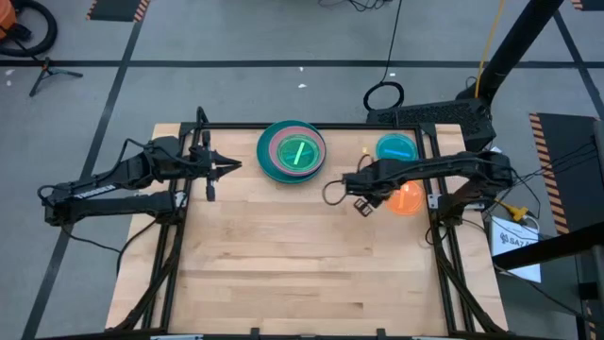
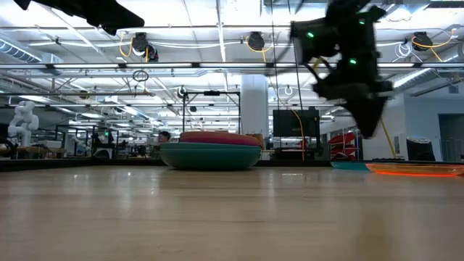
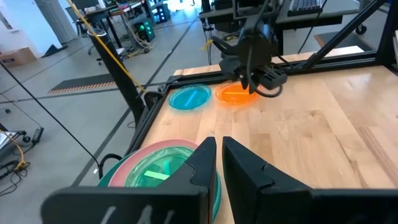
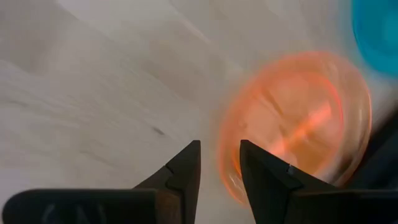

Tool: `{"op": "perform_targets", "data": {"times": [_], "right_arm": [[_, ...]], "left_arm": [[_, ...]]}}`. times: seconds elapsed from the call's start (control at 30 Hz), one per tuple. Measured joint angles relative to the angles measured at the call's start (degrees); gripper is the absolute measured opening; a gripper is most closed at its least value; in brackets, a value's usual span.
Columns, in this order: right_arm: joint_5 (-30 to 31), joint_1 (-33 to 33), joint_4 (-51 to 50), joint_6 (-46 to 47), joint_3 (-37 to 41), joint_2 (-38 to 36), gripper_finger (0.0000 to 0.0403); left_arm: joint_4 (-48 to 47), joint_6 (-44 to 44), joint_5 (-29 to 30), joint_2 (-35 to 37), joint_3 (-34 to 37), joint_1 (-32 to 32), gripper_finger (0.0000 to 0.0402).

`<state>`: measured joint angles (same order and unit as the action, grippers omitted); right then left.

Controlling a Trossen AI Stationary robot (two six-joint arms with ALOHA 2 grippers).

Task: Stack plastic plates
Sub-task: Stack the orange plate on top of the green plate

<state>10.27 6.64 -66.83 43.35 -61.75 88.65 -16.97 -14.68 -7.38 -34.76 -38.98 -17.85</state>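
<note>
Presently: stack of plates [image 1: 293,151] at the surface's [image 1: 302,264] far edge; blue plate [image 1: 396,147] and orange plate [image 1: 408,198] lie apart. Right gripper [image 4: 220,163], fingers slightly parted and empty, beside the orange one. Left gripper [image 1: 236,167], fingers narrow, near the stack.

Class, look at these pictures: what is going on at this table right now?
A two-armed robot is stacking plastic plates. A stack of large round plates, teal at the bottom, pink above, a translucent green one on top, sits at the table's far edge. The right gripper hangs with jaws apart and empty beside the translucent orange plate, near the translucent cyan plate. The left gripper waits beside the stack, holding nothing.
</note>
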Motion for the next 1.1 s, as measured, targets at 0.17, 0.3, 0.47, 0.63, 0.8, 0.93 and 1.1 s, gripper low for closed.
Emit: {"op": "perform_targets", "data": {"times": [0.17,0.3,0.47,0.63,0.8,0.93,1.1], "right_arm": [[-3.0,1.8,2.0,7.6,9.6,-5.9,0.0107],[-4.8,2.0,7.4,8.3,14.4,-8.6,0.0107],[-5.6,2.0,12.2,9.3,15.8,-9.1,0.0107],[-4.3,2.0,12.9,9.1,15.8,-8.8,0.0107],[-3.9,2.0,12.9,9.2,15.8,-8.8,0.0107],[-2.5,2.0,13.5,9.5,15.8,-8.7,0.0107],[-1.3,2.0,14.8,8.5,15.8,-7.2,0.0107]], "left_arm": [[0.3,-0.3,0.0,-0.1,0.0,0.0,0.0035],[0.8,-0.6,0.0,-0.1,0.0,0.0,0.0035],[0.8,-1.5,0.0,-0.1,0.0,0.0,0.0035],[0.8,-1.9,0.0,-0.1,0.0,0.0,0.0035],[0.8,-2.1,0.0,-0.1,0.0,0.0,0.0035],[0.8,-2.1,0.0,-0.1,0.0,-0.1,0.0035],[0.8,-2.1,0.0,-0.1,0.0,-0.1,0.0035]]}}
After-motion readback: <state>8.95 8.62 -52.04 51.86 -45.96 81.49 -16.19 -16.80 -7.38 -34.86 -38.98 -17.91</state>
